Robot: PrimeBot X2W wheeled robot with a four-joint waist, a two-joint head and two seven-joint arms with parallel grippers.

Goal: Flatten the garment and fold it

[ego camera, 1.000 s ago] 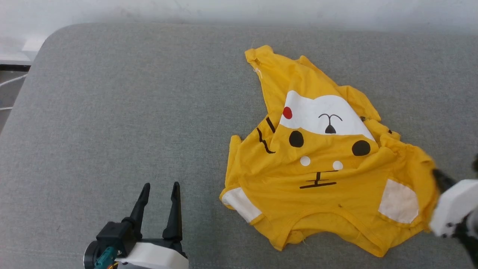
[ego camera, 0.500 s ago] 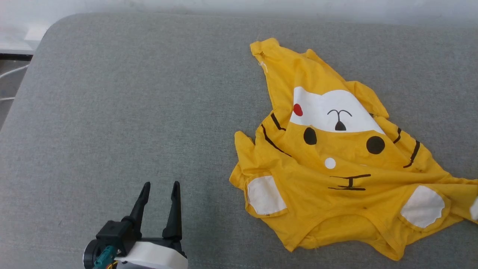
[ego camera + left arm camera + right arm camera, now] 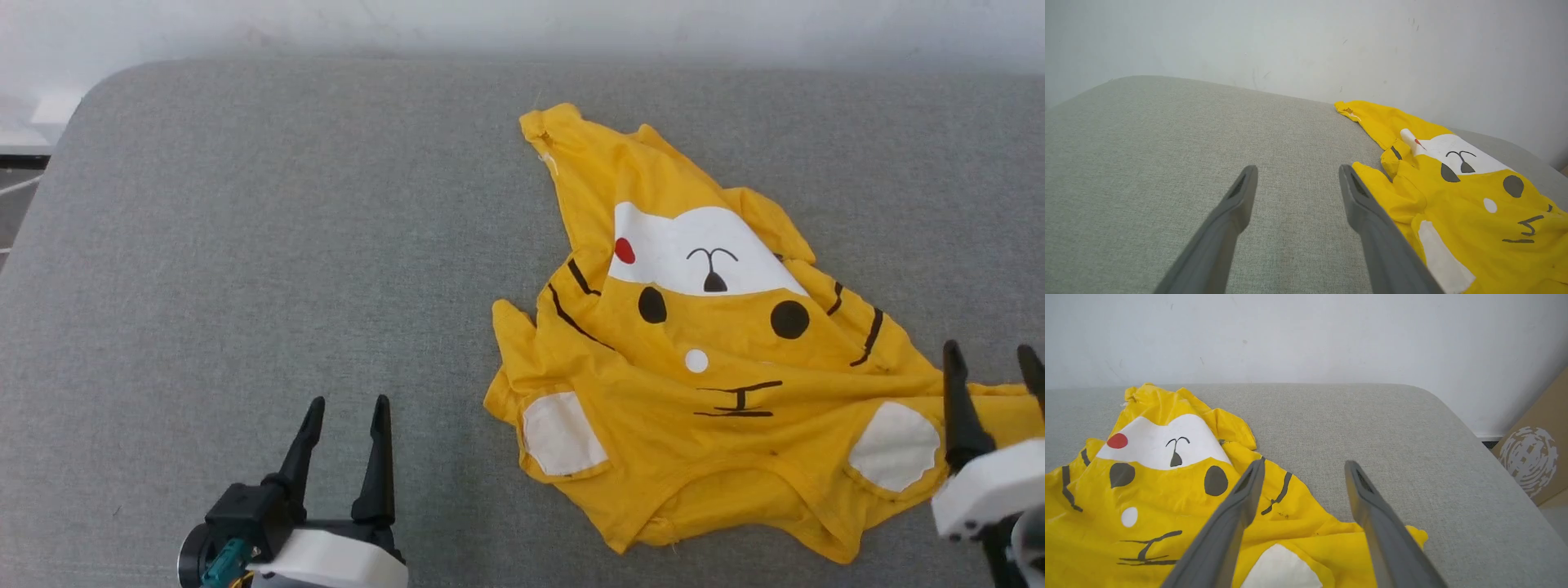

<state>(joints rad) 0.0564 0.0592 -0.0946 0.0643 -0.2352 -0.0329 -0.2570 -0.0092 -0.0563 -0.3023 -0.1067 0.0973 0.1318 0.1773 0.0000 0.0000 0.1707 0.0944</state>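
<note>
The left gripper [image 3: 349, 402] hovered above the bare grey counter [image 3: 245, 245] at the lower left of the head view. Its two dark fingers were spread with nothing between them, a little short of the cloth's nearest edge.

The garment, a yellow cartoon-face T-shirt [image 3: 718, 343], lay print-up on the right half of the counter. Its neck opening [image 3: 735, 490] faced the robot, and its far end was bunched into a narrow, twisted point [image 3: 555, 122].

It looked thin and limp. It was probably very light and not fragile, and likely to sag and crease wherever it was lifted. On the woven counter it would probably drag rather than glide.

The left sleeve [image 3: 562, 433], with its white patch, was folded partly over the body. Its cuff edge seemed the sensible pinch for that side, taking both layers together. The bunched far end would need pulling out at its hem corners.

The right sleeve [image 3: 896, 445] stretched outward — flatter and easy to nip at its tip. Over that tip stood the right gripper [image 3: 988, 351], fingers spread and empty.
</note>
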